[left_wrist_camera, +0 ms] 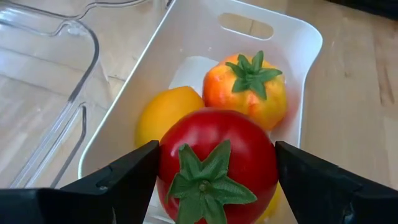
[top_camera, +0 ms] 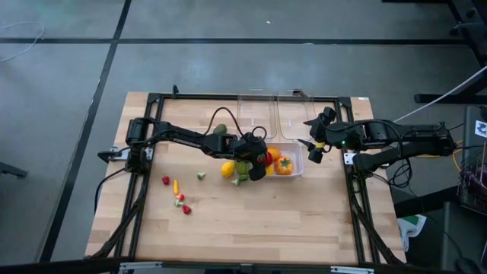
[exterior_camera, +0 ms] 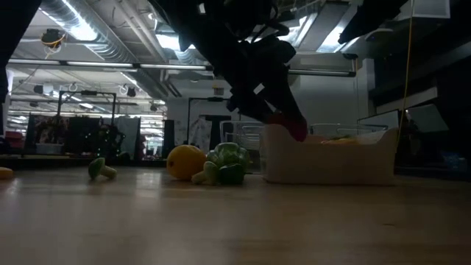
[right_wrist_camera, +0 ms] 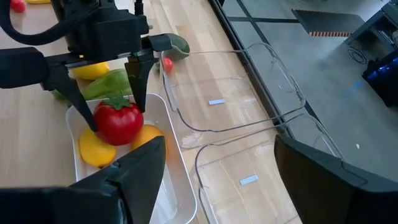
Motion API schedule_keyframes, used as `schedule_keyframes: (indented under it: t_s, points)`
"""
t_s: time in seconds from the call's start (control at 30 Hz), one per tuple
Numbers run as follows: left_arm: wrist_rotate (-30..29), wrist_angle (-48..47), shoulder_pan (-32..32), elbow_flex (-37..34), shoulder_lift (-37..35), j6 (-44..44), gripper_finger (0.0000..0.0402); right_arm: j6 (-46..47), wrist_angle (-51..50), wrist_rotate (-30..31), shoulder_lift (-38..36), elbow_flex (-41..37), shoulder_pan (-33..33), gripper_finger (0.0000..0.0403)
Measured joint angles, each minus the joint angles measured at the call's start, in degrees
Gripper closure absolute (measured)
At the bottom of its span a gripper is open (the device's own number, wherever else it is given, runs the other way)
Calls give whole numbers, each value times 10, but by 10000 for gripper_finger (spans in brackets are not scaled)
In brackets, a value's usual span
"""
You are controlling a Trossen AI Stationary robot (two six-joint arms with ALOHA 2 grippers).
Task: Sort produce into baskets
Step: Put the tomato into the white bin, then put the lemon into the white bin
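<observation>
Gripping red tomato [left_wrist_camera: 216, 167]: left pincer [left_wrist_camera: 211, 180]

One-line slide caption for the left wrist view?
Left gripper holds a red tomato over the white basket with three pieces inside.

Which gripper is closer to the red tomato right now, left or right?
Left. The left gripper has its jaws on either side of the red tomato, holding it over the white basket. The right gripper waits open off that basket's far end.
</observation>
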Motion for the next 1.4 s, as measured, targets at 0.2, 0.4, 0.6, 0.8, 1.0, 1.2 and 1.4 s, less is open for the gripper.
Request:
schedule_keyframes:
  t_s: [0.2,0.4,0.6,0.8,1.0,1.2,1.4]
  points:
    - [0,0,0,0,0,16,63,0,0,0,0,0,0,105]
    - [0,0,0,0,0,19,25,0,0,0,0,0,0,105]
    - [0,1,0,0,-2,19,12,0,0,0,0,0,0,105]
    - [0,11,0,-1,-6,17,11,0,0,0,0,0,0,105]
    - [8,15,0,-1,-41,68,11,0,0,0,0,0,0,105]
    - [20,-45,-3,-1,-105,103,11,0,0,0,0,0,0,105]
    - [20,-186,-12,-1,-162,60,11,0,0,0,0,0,0,105]
